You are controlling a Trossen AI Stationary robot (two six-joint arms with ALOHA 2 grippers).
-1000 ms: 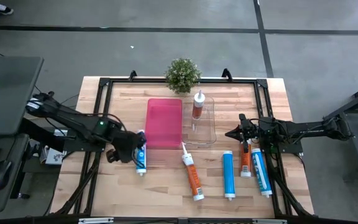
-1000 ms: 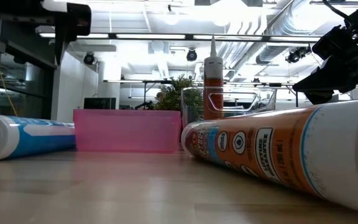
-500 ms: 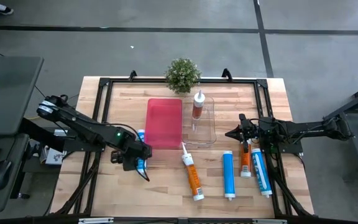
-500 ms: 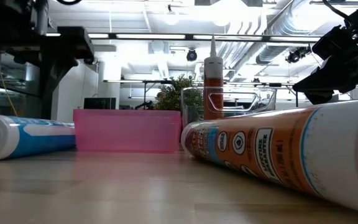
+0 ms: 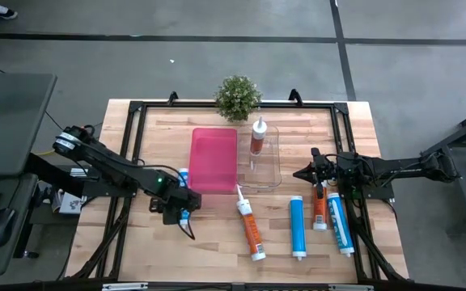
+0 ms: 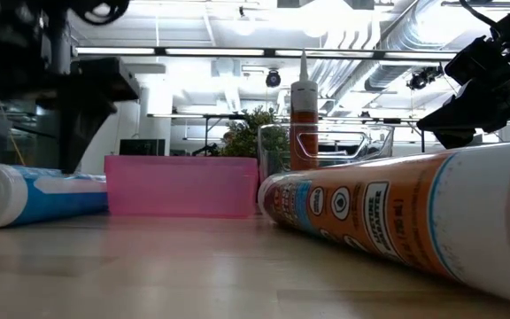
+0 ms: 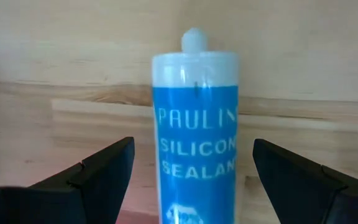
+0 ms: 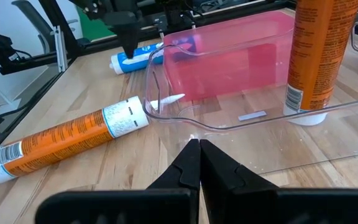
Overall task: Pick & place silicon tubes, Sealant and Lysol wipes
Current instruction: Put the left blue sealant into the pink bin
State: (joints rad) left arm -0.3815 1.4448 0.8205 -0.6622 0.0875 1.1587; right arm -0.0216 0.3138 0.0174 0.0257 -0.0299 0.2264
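Observation:
A blue silicone sealant tube (image 5: 183,176) lies on the table just left of the pink bin (image 5: 214,159). My left gripper (image 5: 182,213) is over the tube's near part, pointing down. It is open, and in the left wrist view its fingers (image 7: 98,177) stand on either side of the tube (image 7: 196,137) with a gap on both sides. My right gripper (image 5: 301,173) is shut and empty by the right side of the clear bin (image 5: 275,170). In that bin an orange tube (image 5: 258,136) stands upright.
An orange tube (image 5: 250,230), a blue tube (image 5: 298,227), another orange tube (image 5: 319,212) and another blue tube (image 5: 341,225) lie on the near right of the table. A small plant (image 5: 238,97) stands at the far edge.
My left gripper has moved toward the table's right and near edges, along the blue tube, and now stands over the tube's near part. The tube has stayed in place.

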